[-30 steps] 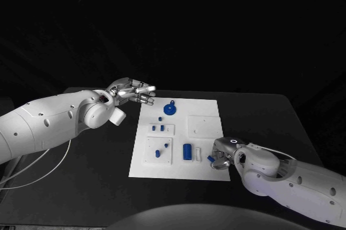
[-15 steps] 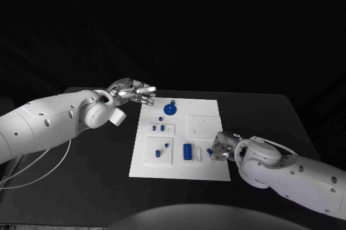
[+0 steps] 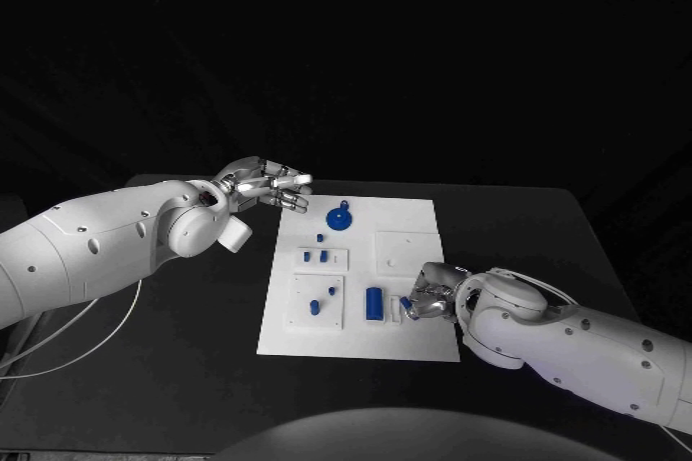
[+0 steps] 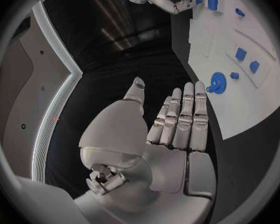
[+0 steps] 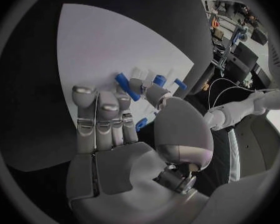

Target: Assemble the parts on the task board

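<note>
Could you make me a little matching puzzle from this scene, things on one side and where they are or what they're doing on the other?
Things:
1. left hand
2. right hand
3. round blue part
4. task board

Descriptions:
A. white plate lying flat in the middle of the black table
B. down at the board's near right area, beside the blue cylinder
C. lies on the board's far end
D. raised beyond the board's far left corner, holding nothing

Pairs: 1-D, 2-B, 3-C, 4-A
</note>
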Controlling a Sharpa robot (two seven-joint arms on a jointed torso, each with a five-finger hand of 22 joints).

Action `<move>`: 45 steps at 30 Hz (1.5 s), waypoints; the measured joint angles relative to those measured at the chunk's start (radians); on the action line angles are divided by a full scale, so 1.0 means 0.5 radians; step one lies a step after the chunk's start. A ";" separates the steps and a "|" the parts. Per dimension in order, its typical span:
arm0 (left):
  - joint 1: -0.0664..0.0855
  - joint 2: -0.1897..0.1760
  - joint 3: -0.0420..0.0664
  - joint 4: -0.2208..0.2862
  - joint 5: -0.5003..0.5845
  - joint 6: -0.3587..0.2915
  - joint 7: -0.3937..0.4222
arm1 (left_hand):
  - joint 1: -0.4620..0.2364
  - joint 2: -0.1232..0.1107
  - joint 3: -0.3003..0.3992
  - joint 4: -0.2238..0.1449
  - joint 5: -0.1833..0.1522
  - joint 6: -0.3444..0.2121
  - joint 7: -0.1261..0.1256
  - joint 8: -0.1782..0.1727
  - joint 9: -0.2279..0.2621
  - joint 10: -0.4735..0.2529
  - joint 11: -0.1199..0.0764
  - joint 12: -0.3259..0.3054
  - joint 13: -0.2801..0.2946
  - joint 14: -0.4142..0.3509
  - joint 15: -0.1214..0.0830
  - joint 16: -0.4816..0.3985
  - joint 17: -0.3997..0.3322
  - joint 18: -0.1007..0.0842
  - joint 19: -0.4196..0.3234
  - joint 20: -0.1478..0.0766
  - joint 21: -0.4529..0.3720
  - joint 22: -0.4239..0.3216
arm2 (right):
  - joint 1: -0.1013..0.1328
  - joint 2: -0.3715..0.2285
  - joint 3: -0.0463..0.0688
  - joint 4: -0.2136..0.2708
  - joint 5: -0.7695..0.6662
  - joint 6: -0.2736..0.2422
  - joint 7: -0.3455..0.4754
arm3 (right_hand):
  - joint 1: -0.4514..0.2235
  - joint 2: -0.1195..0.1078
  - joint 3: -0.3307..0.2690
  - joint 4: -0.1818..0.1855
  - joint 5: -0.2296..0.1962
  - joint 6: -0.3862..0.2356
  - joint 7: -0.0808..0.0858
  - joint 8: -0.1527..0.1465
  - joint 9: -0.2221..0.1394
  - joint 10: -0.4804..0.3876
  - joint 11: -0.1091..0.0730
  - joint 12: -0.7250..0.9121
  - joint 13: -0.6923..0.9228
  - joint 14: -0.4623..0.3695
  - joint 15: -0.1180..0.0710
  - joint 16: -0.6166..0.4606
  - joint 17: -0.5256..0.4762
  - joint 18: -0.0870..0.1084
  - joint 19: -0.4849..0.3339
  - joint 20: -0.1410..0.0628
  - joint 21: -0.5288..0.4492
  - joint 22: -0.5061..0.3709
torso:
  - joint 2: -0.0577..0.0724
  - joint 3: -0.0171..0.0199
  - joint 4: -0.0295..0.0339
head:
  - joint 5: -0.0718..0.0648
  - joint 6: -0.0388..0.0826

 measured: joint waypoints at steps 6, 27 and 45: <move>0.000 0.001 0.000 -0.001 -0.002 0.004 -0.004 | 0.000 0.000 0.000 0.000 0.000 0.000 0.000 0.000 0.000 0.000 0.000 0.000 0.000 0.000 0.000 0.000 0.000 0.000 0.000 0.000 0.000 0.000 | 0.006 0.039 0.001 -0.018 0.035 0.015 0.000 | 0.000 0.000 -0.024 -0.003 0.001 0.000 0.000 0.006 -0.004 0.000 0.000 0.000 0.000 0.000 0.000 -0.008 0.000 0.000 0.000 0.000 0.000 0.000 | 0.000 0.0010 0.000 | 0.000 -0.002; 0.000 0.005 -0.001 0.000 -0.019 0.022 -0.018 | 0.000 0.000 0.000 0.000 0.000 -0.007 -0.007 0.000 0.000 0.000 0.000 0.000 0.000 0.000 0.000 0.000 0.000 0.000 -0.007 0.007 0.000 0.000 | 0.045 0.106 0.005 -0.084 0.044 0.110 -0.005 | 0.000 0.023 -0.141 0.036 -0.073 0.000 0.000 0.004 -0.007 0.001 0.001 -0.008 -0.013 0.000 0.001 -0.008 -0.003 0.000 0.000 0.000 -0.016 0.002 | 0.001 0.0019 0.000 | 0.012 -0.002; 0.000 0.001 -0.002 0.001 -0.030 0.034 -0.033 | 0.000 0.000 0.000 0.000 0.000 -0.007 -0.007 0.000 0.000 0.000 0.000 0.000 0.000 0.000 0.000 0.000 0.000 0.000 -0.007 0.007 0.000 0.000 | 0.049 0.104 0.008 -0.082 0.095 0.128 -0.011 | 0.072 0.041 -0.333 0.212 -0.537 0.020 -0.020 0.004 -0.019 0.008 -0.006 -0.008 -0.024 0.000 0.001 -0.008 -0.007 0.000 0.000 0.000 -0.029 0.001 | 0.000 0.0021 -0.001 | 0.025 -0.009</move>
